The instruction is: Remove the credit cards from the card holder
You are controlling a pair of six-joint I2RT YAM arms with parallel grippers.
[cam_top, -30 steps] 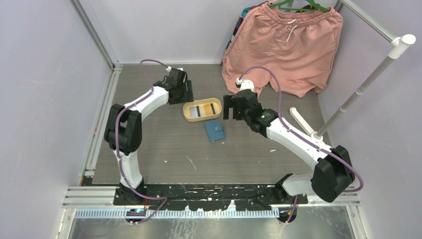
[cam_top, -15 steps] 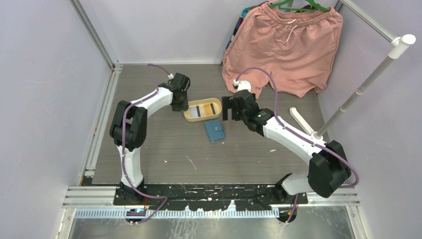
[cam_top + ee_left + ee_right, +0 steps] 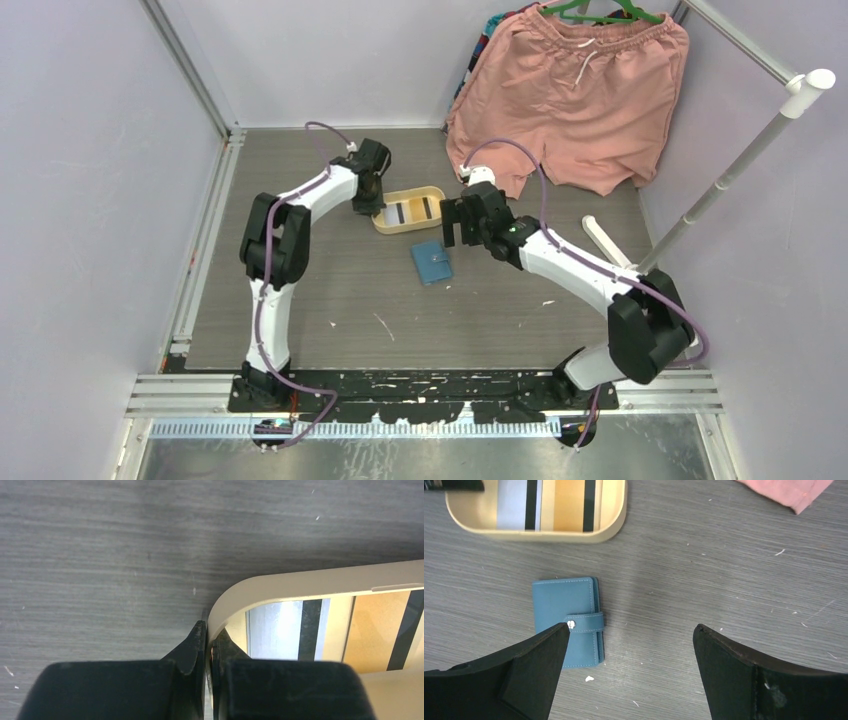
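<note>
The teal-blue card holder (image 3: 431, 262) lies closed on the table, its snap strap fastened (image 3: 566, 620). Two credit cards lie in the yellow oval tray (image 3: 441, 200): a whitish one with a dark stripe (image 3: 519, 505) and an orange one (image 3: 574, 505). My left gripper (image 3: 207, 630) is shut on the tray's left rim (image 3: 300, 582), one finger outside and one inside. My right gripper (image 3: 631, 630) hangs open well above the table, right of the card holder, with nothing between its fingers. In the top view it (image 3: 455, 222) sits by the tray's right end.
Pink shorts (image 3: 580, 95) hang on a hanger at the back right. A white rod on a stand (image 3: 730, 170) leans at the right. Small white crumbs dot the grey table (image 3: 380, 325).
My left arm came down to the tray's left end and its gripper went from open to shut on the rim. The tray shifted slightly toward the back. My right gripper came down a little.
</note>
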